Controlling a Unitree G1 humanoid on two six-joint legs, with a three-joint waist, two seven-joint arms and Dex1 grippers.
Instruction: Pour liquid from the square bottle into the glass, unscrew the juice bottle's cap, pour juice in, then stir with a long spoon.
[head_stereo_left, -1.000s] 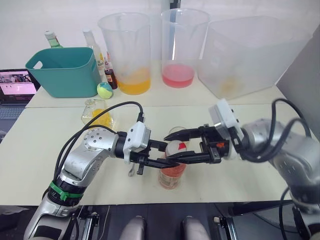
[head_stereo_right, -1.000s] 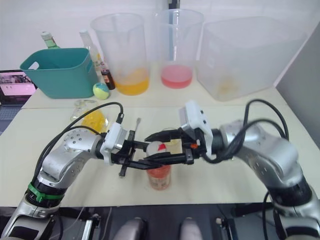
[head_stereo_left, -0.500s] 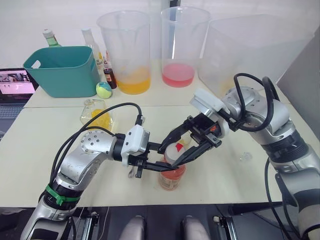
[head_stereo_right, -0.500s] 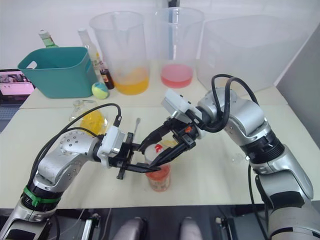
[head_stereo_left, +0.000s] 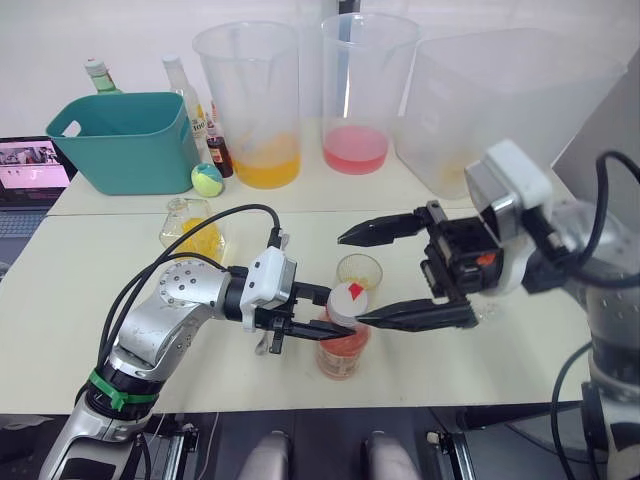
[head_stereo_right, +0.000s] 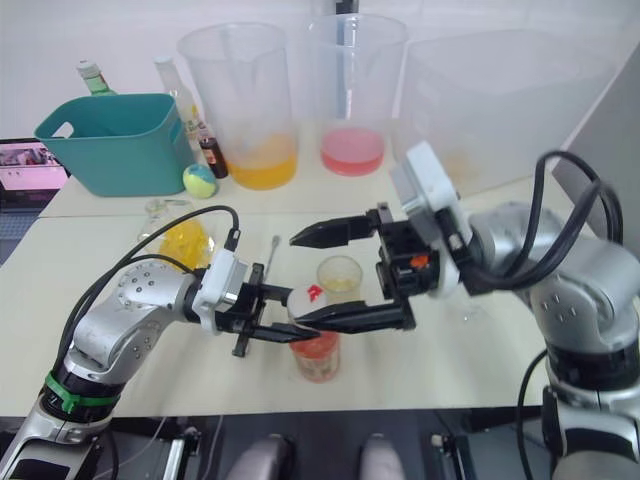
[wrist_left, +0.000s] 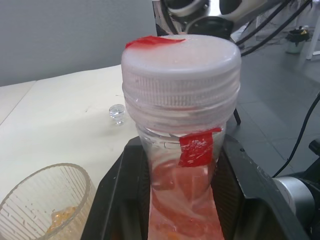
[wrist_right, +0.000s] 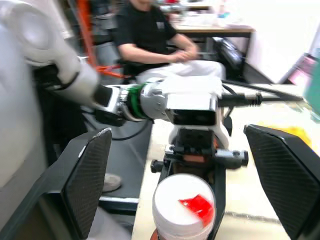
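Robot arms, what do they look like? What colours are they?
Both arms are shiny silver with looping black cables. The left arm wears a green band. Each wrist has a white block, and the left gripper and right gripper have long black fingers.

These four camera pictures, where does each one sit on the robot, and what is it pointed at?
Left eye view: on the head, looking down over both arms at the table; left gripper holds the juice bottle, right gripper is open.
Right eye view: the same scene from the head camera's other eye.
Left wrist view: along the left fingers at the juice bottle's cap and the glass.
Right wrist view: between the open right fingers, toward the left arm; a seated person behind.
Shared: all show the cap.
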